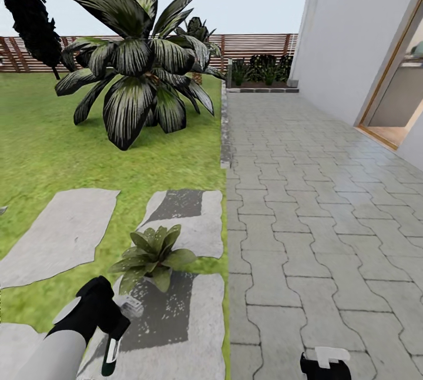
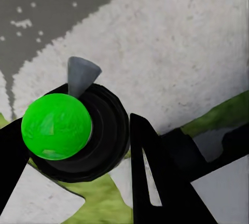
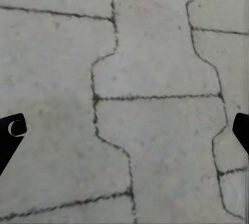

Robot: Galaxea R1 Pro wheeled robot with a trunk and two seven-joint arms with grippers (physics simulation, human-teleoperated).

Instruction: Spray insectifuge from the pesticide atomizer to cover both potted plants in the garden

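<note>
1. the atomizer [image 2: 72, 130] is clamped between the left gripper's [image 2: 78, 151] fingers, just beside the potted plant [image 1: 151, 255].
2. the plant is set on a stepping stone [image 1: 194, 233] by the lawn [image 1: 47, 151].
3. the right gripper [image 3: 124, 130] is held apart over paving [image 1: 323, 204].

Black fingers [image 2: 155, 177] grip green-capped atomizer [image 2: 72, 130] over pale stepping stone [image 2: 176, 53]

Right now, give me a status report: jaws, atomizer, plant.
Left gripper shut on green-topped black atomizer. Right gripper open over grey paving. Small green leafy potted plant just ahead, nothing between.
</note>
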